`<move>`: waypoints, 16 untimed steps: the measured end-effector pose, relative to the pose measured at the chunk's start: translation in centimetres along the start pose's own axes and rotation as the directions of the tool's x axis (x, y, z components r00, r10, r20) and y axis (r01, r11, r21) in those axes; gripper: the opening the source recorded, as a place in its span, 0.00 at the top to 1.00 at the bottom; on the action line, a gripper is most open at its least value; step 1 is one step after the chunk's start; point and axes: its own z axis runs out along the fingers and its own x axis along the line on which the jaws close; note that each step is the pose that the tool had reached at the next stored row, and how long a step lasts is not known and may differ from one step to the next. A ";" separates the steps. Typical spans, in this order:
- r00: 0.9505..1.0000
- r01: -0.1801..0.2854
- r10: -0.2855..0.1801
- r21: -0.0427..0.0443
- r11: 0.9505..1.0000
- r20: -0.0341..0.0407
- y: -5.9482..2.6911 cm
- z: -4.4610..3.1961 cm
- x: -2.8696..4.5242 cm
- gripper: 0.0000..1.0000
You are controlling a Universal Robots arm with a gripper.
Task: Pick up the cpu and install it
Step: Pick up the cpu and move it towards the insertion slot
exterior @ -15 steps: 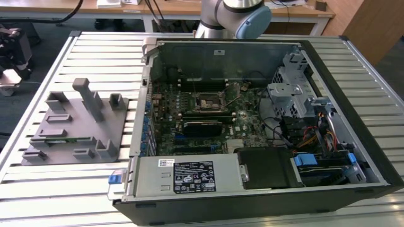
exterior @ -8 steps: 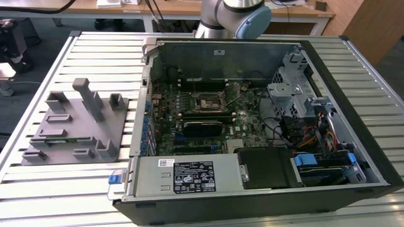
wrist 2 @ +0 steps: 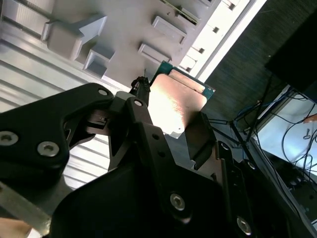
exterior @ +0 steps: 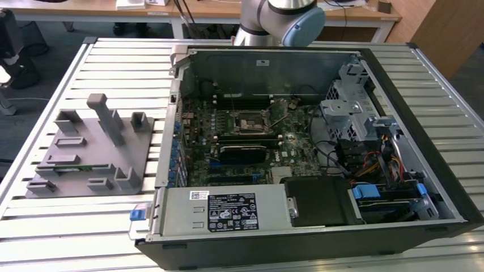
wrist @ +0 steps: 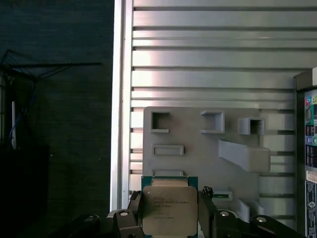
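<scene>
Clearly the gripper (wrist: 170, 198) is clamped on the cpu (wrist: 169, 212) by two opposite thin edges, above the grey fixture plate (wrist: 198, 148) near the edge of the slatted table (wrist: 213, 74); light and stiff, it looks slick-topped and probably fragile underneath, so edge-holding suits it.

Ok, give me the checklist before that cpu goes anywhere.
1. Grip: gripper shut on cpu in both wrist views. Ok.
2. Seating: cpu sits square between the jaws in the first wrist view. Ok.
3. Clearance: cpu hangs apart from the fixture. Ok.
4. Case: side open, board exposed. Ok.
5. Socket: open and bare? Cannot tell.
6. Cables: on the exterior view's right of the socket, apart from it. Ok.
</scene>
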 end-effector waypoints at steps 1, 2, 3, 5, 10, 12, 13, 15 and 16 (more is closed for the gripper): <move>1.000 0.000 0.000 0.000 1.000 0.000 0.01 -0.27 0.01 0.47; 1.000 0.000 0.000 0.000 1.000 0.000 0.02 -0.53 0.01 0.47; 1.000 0.000 0.000 0.000 1.000 0.000 0.03 -0.78 0.02 0.47; 1.000 0.000 0.000 0.000 1.000 0.000 0.05 -1.24 0.03 0.47; 1.000 0.000 0.000 0.000 1.000 0.000 0.06 -1.52 0.04 0.47; 1.000 0.000 0.000 0.000 1.000 0.000 0.07 -1.53 0.04 0.47; 1.000 0.000 0.000 0.000 1.000 0.000 0.07 -1.53 0.04 0.47; 1.000 0.000 0.000 0.000 1.000 0.000 0.07 -1.53 0.04 0.47; 1.000 0.000 0.000 0.000 1.000 0.000 0.07 -1.53 0.04 0.47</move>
